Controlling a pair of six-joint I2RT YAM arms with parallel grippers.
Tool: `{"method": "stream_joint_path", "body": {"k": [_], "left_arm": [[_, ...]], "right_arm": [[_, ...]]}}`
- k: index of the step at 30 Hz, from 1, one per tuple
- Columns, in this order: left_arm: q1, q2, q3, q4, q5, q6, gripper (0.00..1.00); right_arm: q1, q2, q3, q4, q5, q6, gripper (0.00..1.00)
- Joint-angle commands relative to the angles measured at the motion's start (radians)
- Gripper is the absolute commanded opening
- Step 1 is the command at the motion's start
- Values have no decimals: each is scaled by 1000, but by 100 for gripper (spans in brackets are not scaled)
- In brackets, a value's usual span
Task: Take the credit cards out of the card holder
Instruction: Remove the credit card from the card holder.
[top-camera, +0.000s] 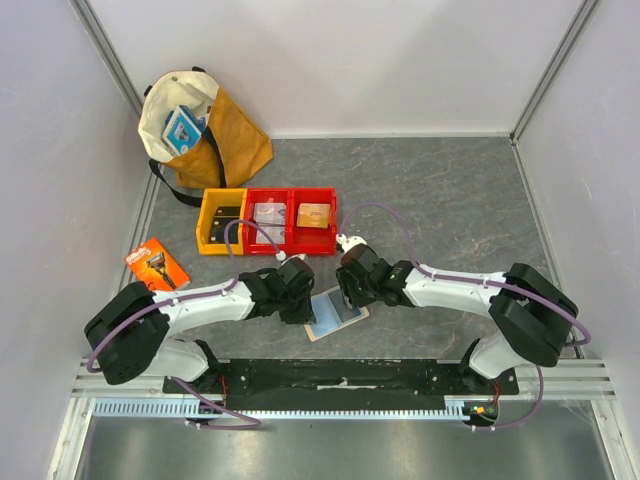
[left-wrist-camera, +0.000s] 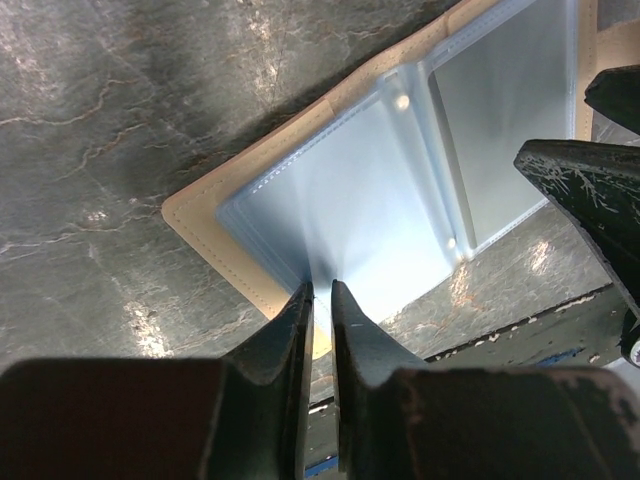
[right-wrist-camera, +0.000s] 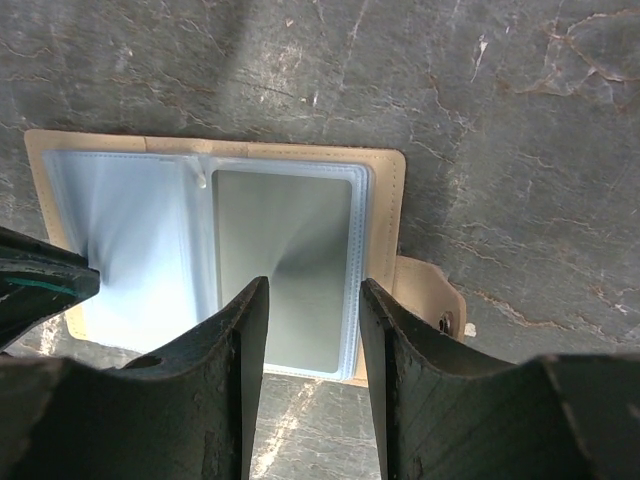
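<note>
Left pincer (left-wrist-camera: 320, 288) tight on card holder (left-wrist-camera: 203, 216) edge; right pincer (right-wrist-camera: 313, 284) half-open, empty, above sleeved grey card (right-wrist-camera: 285, 225).

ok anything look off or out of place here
Nothing spilled or damaged. The card holder lies open at a slant, a grey card in one sleeve. An orange razor package lies tilted by itself left of the bins, and a cloth bag slumps in the far left corner.

One card holder (right-wrist-camera: 385, 215), one grey card (right-wrist-camera: 283, 270), two red bins (top-camera: 270, 250), one yellow bin (top-camera: 205, 225), one bag (top-camera: 235, 140), one razor package (top-camera: 157, 264)
</note>
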Motion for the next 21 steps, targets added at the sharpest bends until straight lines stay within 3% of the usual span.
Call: {"method": "stream_joint_path", "body": {"k": [1,9,21], "left_arm": [[-5,19,-3,-39,9,29,18],[-8,33,-8,-27,21,26,16],[-8,48,-8,-18,32,25,14]], "right_arm": [[-5,20,-3,27,1,-4,49],[-3,34,-6,35,-30,-2,47],[-5,-61,12,35,-83,-1,32]]}}
